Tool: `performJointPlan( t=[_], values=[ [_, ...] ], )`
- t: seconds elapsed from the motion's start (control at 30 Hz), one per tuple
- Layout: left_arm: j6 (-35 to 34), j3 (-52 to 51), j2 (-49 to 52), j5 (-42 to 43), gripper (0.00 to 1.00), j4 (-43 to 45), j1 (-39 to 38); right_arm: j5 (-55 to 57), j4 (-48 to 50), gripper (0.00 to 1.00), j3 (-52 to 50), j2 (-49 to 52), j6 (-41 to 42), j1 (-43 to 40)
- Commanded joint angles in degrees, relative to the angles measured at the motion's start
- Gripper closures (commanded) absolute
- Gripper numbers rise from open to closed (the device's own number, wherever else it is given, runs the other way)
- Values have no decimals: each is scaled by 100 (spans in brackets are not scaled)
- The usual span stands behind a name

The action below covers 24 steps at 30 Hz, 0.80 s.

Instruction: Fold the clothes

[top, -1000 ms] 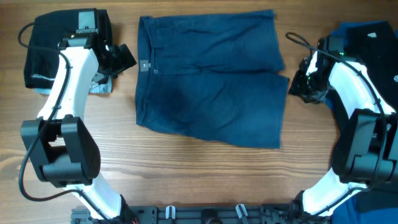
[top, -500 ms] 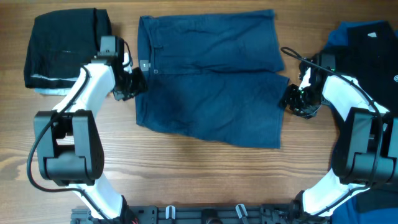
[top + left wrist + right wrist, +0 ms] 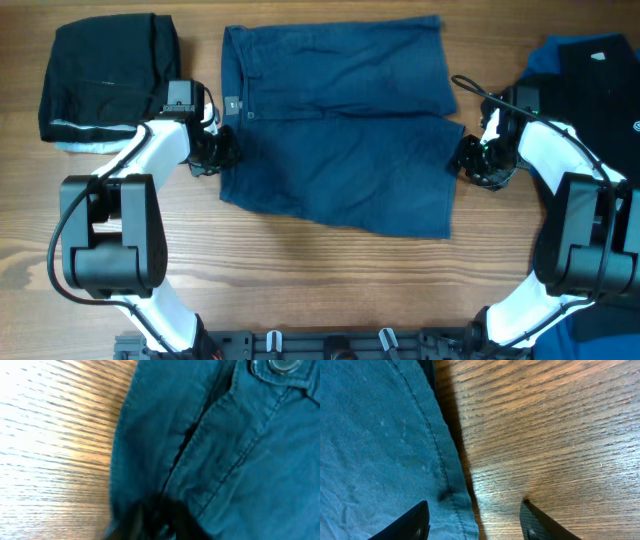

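On the table (image 3: 330, 290): navy shorts (image 3: 340, 140) flat at centre, waistband (image 3: 125, 460) left, legs right. Folded black garment (image 3: 100, 80) far left, blue and black pile (image 3: 600, 70) far right, both well apart from the shorts.

Left gripper (image 3: 218, 150) sits at the waistband edge. Wrist view is blurred, so can't tell if it has cloth. Right gripper (image 3: 468, 160) has jaws apart and holds nothing, straddling the hem (image 3: 447, 495).

Likely step: fold one leg over the other. Get every layer in both pinches, lift together, keep tension even.
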Motion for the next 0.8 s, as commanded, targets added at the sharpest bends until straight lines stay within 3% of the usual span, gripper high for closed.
performJointPlan(
  t=[0.0, 0.07, 0.13, 0.3, 0.43, 0.57, 0.77],
  values=[
    [28, -83, 44, 227, 87, -48, 9, -133, 46, 41, -81, -50, -59, 26],
    [28, -83, 44, 227, 86, -133, 9, -133, 46, 41, -81, -50, -59, 26],
    [28, -83, 44, 227, 78, -192, 9, -133, 46, 41, -81, -50, -61, 26],
    [28, -83, 44, 247, 53, -262, 9, -133, 46, 40, -81, -50, -59, 26],
    [28, -83, 44, 442, 53, -254, 9, -136, 66, 39, -81, -50, -57, 26],
    [28, -76, 42, 767, 59, -251, 9, -133, 70, 36, -81, -50, -59, 26],
    [31, -74, -2, 778, 52, -256, 9, -133, 85, 35, -81, -50, -59, 26]
  ],
)
